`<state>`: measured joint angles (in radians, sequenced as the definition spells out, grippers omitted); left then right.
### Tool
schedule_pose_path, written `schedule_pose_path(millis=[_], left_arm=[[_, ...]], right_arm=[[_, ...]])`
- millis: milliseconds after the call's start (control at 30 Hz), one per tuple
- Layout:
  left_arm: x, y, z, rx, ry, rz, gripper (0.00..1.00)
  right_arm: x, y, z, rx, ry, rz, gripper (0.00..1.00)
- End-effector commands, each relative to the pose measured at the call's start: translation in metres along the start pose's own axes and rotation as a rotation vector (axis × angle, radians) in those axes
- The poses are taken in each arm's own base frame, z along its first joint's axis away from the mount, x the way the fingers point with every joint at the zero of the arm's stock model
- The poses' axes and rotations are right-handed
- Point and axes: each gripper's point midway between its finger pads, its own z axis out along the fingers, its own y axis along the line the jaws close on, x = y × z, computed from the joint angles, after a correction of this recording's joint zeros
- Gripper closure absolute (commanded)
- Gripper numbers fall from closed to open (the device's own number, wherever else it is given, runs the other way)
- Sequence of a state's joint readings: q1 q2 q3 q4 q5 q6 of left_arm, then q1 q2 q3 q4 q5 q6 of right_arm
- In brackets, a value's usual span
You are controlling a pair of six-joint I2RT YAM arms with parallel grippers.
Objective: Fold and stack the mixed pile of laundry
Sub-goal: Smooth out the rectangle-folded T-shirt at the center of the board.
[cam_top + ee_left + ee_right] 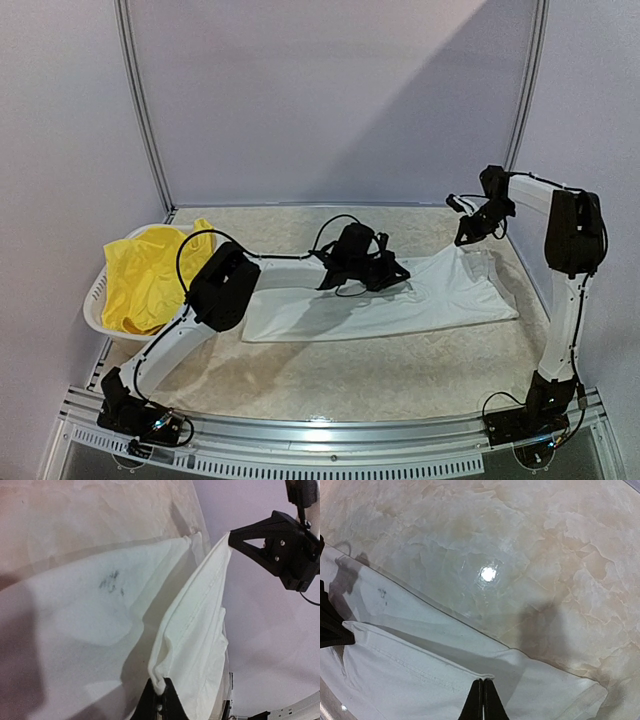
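My left gripper (398, 274) is closed tight on a pinch of the white T-shirt (440, 295), near the middle of the table (400, 370). In my left wrist view the fingers (160, 695) bunch a small fold of cloth between them. My right gripper (466, 236) is closed on the same T-shirt edge, farther right and raised above the table; its tips (483, 692) meet with only hem between them. Between the 2 grips a band of cloth runs taut and lifted (the seam stitching shows along it), while the rest of the T-shirt (90, 620) lies flat and spread across the table beneath. A few faint dark marks (111, 582) sit on that flat part. From my left wrist I see the right gripper (272, 542) holding the far end of the band. The yellow shorts (150, 280) lie heaped in the white basket (95, 300) at the table's left edge, well apart from the T-shirt.
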<state>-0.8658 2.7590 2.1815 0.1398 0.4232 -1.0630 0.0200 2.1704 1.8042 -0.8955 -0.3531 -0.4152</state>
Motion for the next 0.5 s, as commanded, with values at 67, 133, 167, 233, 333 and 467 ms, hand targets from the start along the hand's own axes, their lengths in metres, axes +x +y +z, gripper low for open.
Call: schedule_pose_path(millis=[67, 133, 167, 233, 333, 467], left_arm=[[-0.014, -0.037, -0.015, 0.067, -0.069, 0.045, 1.00], [-0.012, -0.040, -0.015, 0.072, -0.063, 0.056, 1.00], [-0.011, -0.041, -0.015, 0.074, -0.059, 0.060, 1.00], [-0.010, -0.043, -0.015, 0.073, -0.057, 0.070, 1.00], [-0.011, -0.045, -0.018, 0.060, -0.066, 0.089, 1.00], [-0.012, -0.047, -0.022, 0.048, -0.070, 0.104, 1.00]], right_arm=[[-0.013, 0.013, -0.009, -0.007, -0.065, -0.069, 1.00], [-0.014, 0.016, -0.012, -0.006, -0.082, -0.086, 1.00], [-0.014, 0.017, -0.013, -0.003, -0.088, -0.091, 1.00], [-0.015, 0.018, -0.016, 0.003, -0.099, -0.097, 1.00], [-0.017, 0.020, -0.019, -0.002, -0.112, -0.102, 1.00], [-0.024, 0.028, -0.030, -0.010, -0.171, -0.131, 0.99]])
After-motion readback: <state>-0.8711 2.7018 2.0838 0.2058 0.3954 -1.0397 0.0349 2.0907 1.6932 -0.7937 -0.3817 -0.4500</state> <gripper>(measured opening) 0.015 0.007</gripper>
